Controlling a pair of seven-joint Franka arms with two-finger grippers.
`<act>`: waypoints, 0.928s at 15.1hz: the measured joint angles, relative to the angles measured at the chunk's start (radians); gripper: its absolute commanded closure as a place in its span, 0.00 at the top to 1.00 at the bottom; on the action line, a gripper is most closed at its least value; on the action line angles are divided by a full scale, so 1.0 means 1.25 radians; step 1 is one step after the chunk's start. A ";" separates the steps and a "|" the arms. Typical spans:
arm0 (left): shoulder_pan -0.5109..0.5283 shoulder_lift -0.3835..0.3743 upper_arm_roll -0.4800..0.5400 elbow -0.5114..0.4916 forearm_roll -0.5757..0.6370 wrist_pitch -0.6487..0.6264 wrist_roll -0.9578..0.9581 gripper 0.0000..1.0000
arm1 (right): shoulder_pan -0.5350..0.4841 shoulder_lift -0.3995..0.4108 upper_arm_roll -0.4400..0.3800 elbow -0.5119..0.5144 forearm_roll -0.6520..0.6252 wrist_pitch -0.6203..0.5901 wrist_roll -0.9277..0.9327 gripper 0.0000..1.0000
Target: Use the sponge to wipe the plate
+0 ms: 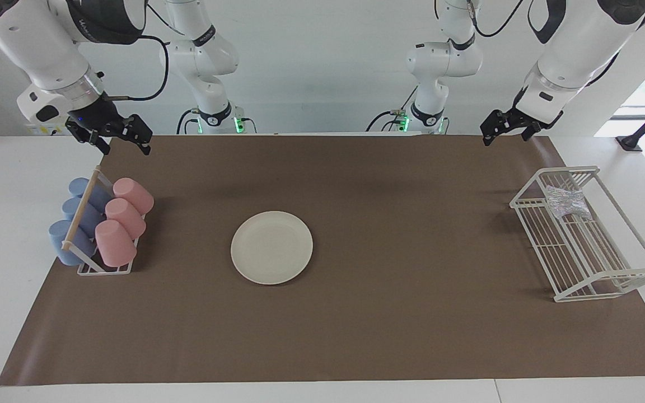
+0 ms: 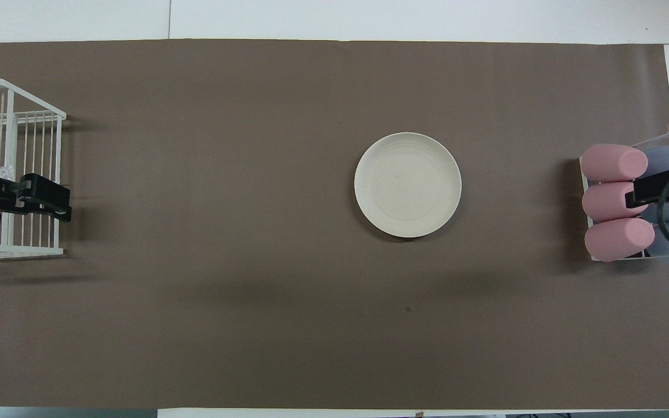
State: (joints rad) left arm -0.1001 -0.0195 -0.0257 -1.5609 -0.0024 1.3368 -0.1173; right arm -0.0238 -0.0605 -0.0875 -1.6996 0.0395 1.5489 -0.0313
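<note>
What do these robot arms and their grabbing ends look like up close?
Both arms are glossy white, rounded segments with dark grey or black joint covers, and black cables loop along them. The bases show small green lights. Each arm ends in a black gripper: left gripper, right gripper, each with two thin black fingers.

- Both arms have glossy white rounded shells with dark grey to black joint caps.
- Black bands ring the upright arm segments near the bases.
- Black cables loop along each arm down to the wrist.
- Green lights glow at both bases.
- The left gripper (image 1: pixel 503 127) and right gripper (image 1: pixel 114 137) are black, with black fingers.
</note>
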 measured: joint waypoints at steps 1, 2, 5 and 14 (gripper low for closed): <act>0.019 0.000 -0.017 0.005 -0.009 -0.009 0.015 1.00 | 0.000 0.000 0.000 0.000 0.000 0.000 0.000 1.00; 0.033 0.000 -0.031 0.006 -0.014 -0.007 0.021 1.00 | 0.000 0.000 0.000 0.000 0.000 0.000 0.000 1.00; 0.037 0.000 -0.037 0.007 -0.015 0.005 0.022 1.00 | 0.000 0.000 0.000 0.000 0.000 0.000 0.000 1.00; 0.043 0.002 -0.036 0.009 -0.018 0.042 -0.007 1.00 | 0.000 0.000 0.000 0.000 0.000 0.000 0.000 1.00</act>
State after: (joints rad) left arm -0.0468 -0.0172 -0.0711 -1.5502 -0.0243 1.3888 -0.1257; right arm -0.0238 -0.0605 -0.0875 -1.6996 0.0395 1.5489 -0.0313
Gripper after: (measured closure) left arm 0.000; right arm 0.000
